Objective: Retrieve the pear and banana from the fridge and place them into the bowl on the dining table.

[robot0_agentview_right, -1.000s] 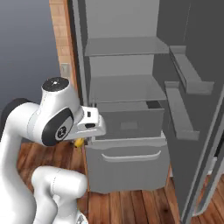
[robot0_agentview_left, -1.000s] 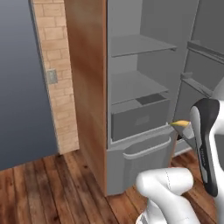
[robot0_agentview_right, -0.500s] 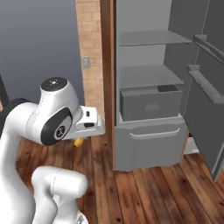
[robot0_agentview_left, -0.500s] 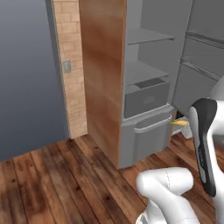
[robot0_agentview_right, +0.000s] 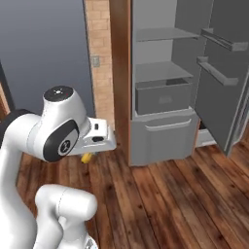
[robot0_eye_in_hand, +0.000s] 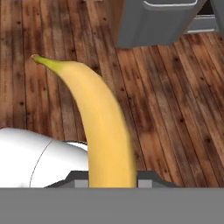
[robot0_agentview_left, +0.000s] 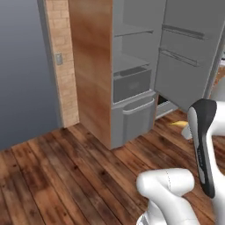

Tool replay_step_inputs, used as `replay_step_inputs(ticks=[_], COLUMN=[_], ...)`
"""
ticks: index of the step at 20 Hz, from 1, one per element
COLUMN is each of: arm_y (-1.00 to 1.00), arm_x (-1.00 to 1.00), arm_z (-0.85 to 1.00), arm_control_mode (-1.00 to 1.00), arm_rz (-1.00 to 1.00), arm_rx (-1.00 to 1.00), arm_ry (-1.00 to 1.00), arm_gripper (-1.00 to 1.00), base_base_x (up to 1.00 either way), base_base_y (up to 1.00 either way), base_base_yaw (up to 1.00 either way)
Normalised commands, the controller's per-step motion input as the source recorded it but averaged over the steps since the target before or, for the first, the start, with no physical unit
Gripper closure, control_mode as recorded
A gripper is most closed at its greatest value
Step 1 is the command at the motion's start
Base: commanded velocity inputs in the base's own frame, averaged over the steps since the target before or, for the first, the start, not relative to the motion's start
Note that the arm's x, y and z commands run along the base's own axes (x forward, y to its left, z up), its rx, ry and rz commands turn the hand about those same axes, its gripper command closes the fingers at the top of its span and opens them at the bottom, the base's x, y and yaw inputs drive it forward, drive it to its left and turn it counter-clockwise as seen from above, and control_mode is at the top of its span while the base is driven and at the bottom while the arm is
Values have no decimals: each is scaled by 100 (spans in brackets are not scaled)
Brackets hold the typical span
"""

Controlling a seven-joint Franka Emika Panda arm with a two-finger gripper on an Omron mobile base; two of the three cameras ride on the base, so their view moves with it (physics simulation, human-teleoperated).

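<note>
My gripper (robot0_eye_in_hand: 112, 180) is shut on the banana (robot0_eye_in_hand: 103, 127), a curved yellow fruit that rises from between the fingers toward its stem tip over the wooden floor. A bit of the banana (robot0_agentview_right: 86, 157) pokes out below the hand in the right base view, and its end (robot0_agentview_left: 178, 124) peeks past the arm in the left base view. The grey fridge (robot0_agentview_right: 163, 92) stands open ahead and to the right, with bare shelves and a lower drawer (robot0_agentview_left: 132, 116). The pear, the bowl and the dining table are out of view.
The open fridge door (robot0_agentview_right: 214, 82) with its racks juts out at the right. A reddish wood panel (robot0_agentview_left: 92, 74) flanks the fridge, then a brick strip with a switch (robot0_agentview_left: 58, 58) and a dark grey wall (robot0_agentview_left: 22, 70). Plank floor (robot0_agentview_left: 66, 176) lies around the base.
The whole picture has shifted: the base has backed away, so the fridge sits farther off and to the right. The banana stays in the shut gripper.
</note>
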Motion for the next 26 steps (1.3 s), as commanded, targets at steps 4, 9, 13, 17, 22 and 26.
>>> replay_step_inputs(ticks=[4, 9, 13, 17, 22, 26], arm_y=[0, 0, 0, 0, 0, 0], arm_x=[0, 0, 0, 0, 0, 0], arm_z=[0, 0, 0, 0, 0, 0], arm_control_mode=[100, 100, 100, 100, 100, 100], arm_rz=[0, 0, 0, 0, 0, 0], arm_rx=[0, 0, 0, 0, 0, 0], arm_ry=[0, 0, 0, 0, 0, 0], arm_gripper=[100, 100, 100, 100, 100, 100], base_base_x=[-100, -100, -100, -100, -99, -89], base_base_y=[-10, -37, -36, -38, -18, -66], base_base_yaw=[-15, -14, -15, -16, -18, -22])
